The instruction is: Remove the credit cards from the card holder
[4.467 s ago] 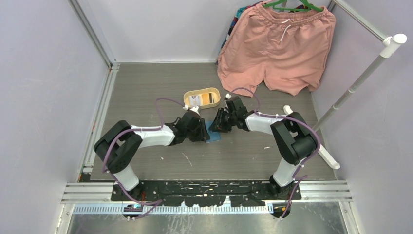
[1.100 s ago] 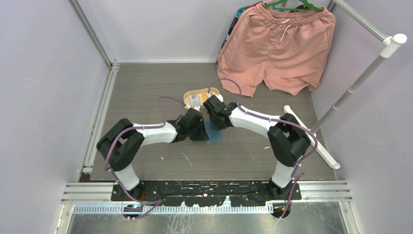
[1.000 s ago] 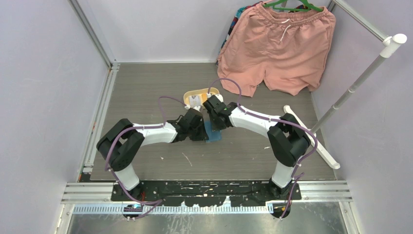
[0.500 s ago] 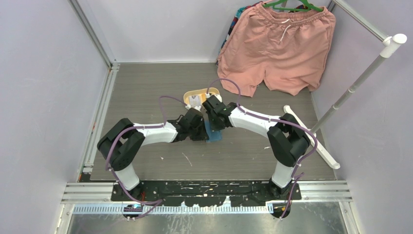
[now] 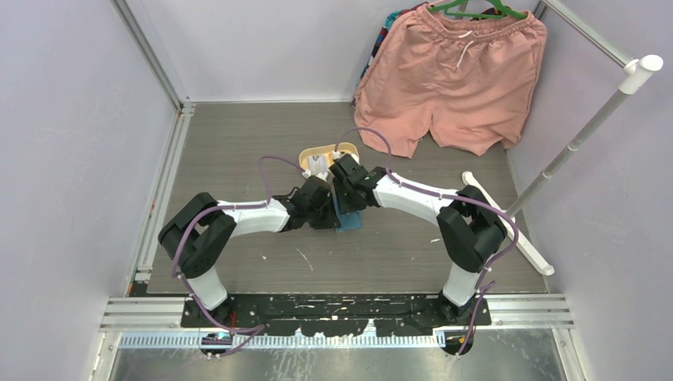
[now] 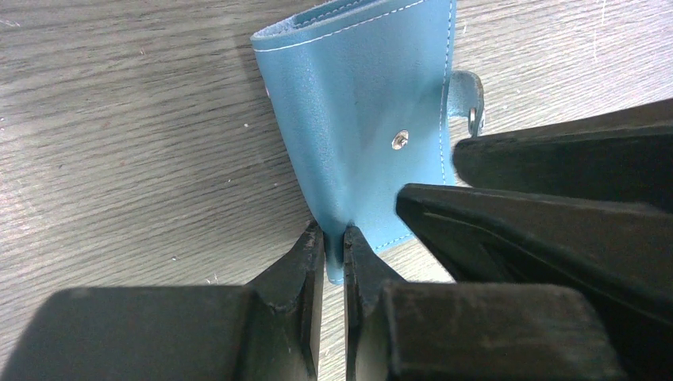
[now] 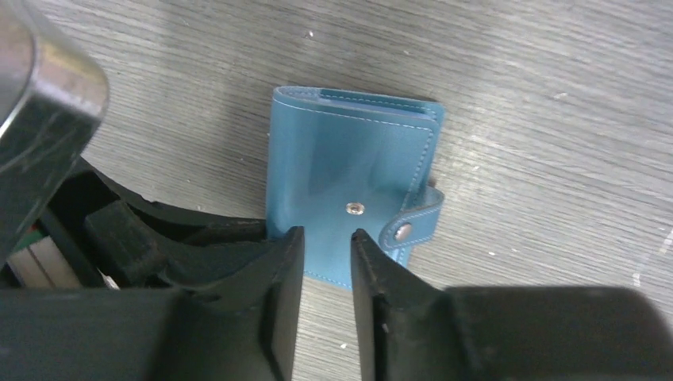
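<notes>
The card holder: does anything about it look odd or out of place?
Only slightly. The card holder lies folded shut on the table, but its snap strap is undone and sticks out sideways. The left claw pinches one edge. No damage shows.

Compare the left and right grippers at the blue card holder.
The left gripper's jaws are nearly shut; the right gripper's stand apart. The left gripper pinches the card holder's edge; the right gripper grips nothing that shows. Both point at the same folded card holder.
</notes>
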`<state>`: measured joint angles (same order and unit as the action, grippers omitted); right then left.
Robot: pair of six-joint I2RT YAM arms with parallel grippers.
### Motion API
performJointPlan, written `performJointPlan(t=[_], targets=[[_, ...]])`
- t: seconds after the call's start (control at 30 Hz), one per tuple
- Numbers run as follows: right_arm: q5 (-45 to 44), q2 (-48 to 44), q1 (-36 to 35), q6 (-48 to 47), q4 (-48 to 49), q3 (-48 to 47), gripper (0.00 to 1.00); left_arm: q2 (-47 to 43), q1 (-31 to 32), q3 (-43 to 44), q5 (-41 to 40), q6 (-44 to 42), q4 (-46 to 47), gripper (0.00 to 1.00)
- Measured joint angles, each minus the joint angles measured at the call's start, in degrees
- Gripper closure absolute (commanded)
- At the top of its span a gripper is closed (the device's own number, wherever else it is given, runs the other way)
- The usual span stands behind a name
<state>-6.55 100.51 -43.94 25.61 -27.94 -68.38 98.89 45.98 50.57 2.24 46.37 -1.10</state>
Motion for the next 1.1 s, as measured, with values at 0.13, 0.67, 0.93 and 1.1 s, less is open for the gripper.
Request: performJointPlan(t=[0.13,0.67,0.93,1.1], targets=[[-3.2,-2.2,-0.2,-0.5,-1.4,-0.2,0.62,0.0,0.0,0.0,0.1,0.0,0.0,1.00],[-9.5,3.7,-0.6,-2.8,-7.7,-6.4,0.65,0.0,0.0,0.0,0.3,-0.1,0.0,1.00],[-10.8,6.2,-0.6,-2.9,-8.5,-7.4,0.71,0.0,0.0,0.0,0.3,-0.1,0.0,1.00],[-11.6,6.3,-0.6,-2.9,-8.6,-7.4,0.74,0.0,0.0,0.0,0.3,-0.1,0.0,1.00]])
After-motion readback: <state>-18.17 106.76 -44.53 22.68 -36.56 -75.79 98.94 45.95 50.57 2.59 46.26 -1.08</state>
